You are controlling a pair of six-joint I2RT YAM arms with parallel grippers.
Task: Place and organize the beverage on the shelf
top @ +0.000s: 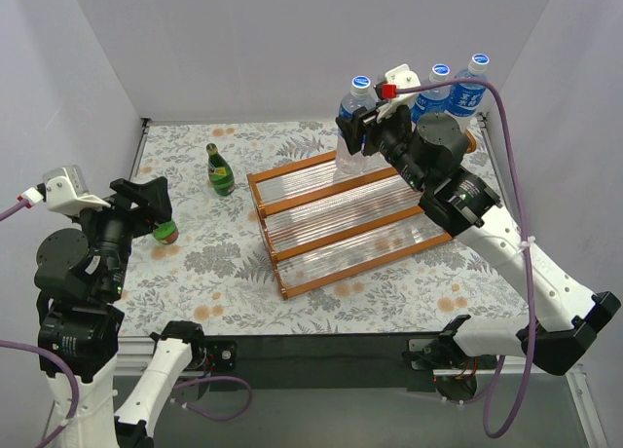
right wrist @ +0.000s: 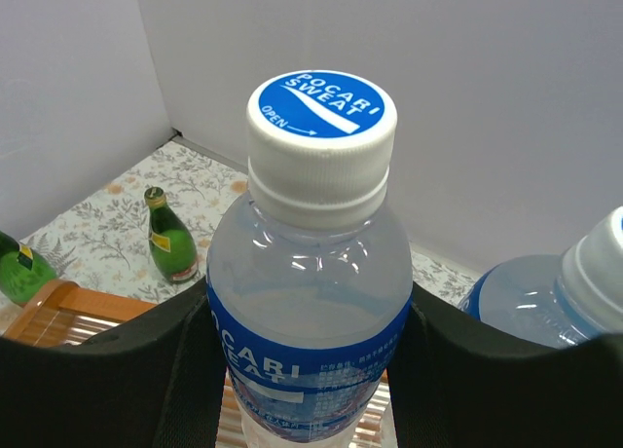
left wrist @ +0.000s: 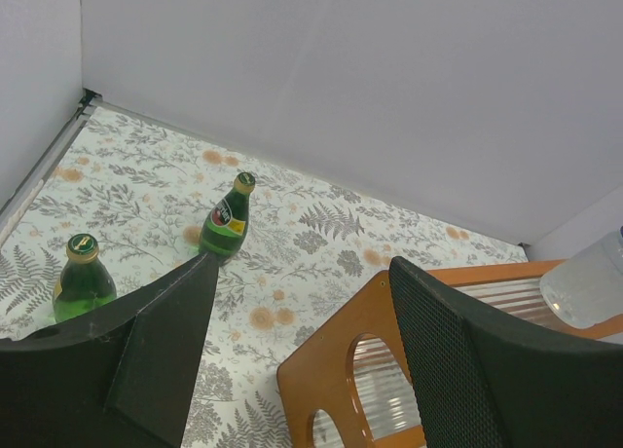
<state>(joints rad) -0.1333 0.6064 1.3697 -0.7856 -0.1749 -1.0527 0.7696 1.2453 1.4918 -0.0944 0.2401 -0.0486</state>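
Note:
The shelf (top: 321,236) stands mid-table, its orange-brown side panel near in the left wrist view (left wrist: 336,370). My right gripper (top: 364,134) is shut on a clear bottle (top: 354,105) with a blue label, held upright near the middle of the top tier; I cannot tell if it rests there. In the right wrist view both fingers (right wrist: 136,370) press its label (right wrist: 311,302). Two more clear bottles (top: 435,86) (top: 471,80) stand at the right end of the top tier. One green bottle (top: 220,170) stands far left. My left gripper (top: 156,209) is open and empty, the other green bottle (left wrist: 82,278) just outside its left finger.
White walls close in the table on the left, back and right. The floral tabletop (top: 389,287) runs in front of the shelf. The right arm (top: 506,243) reaches over the shelf's right end. A neighbouring clear bottle (right wrist: 560,302) is close beside my right finger.

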